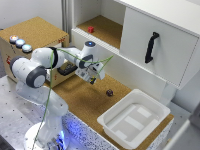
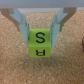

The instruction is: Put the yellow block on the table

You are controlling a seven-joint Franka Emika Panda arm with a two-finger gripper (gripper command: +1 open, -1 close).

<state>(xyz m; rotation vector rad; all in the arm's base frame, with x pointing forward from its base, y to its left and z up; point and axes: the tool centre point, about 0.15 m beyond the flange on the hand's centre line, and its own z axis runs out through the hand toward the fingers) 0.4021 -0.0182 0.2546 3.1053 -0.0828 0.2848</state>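
The yellow block (image 2: 39, 42), a small cube with black letters S and R on its faces, sits between my gripper's (image 2: 40, 33) two fingers (image 2: 22, 24) in the wrist view. The fingers press against its sides. It hangs well above the brown cork table (image 2: 15, 67), clear of the surface. In the exterior view my gripper (image 1: 93, 79) points down over the table (image 1: 82, 102), near its middle and toward the exterior view's left. The block is hidden there by the fingers.
A dark maroon block (image 1: 109, 92) lies on the table to the exterior view's right of the gripper. A white tray (image 1: 134, 118) stands at the front right. A red block (image 1: 91, 29) sits in the open shelf behind. The button box (image 1: 30, 35) stands at the left.
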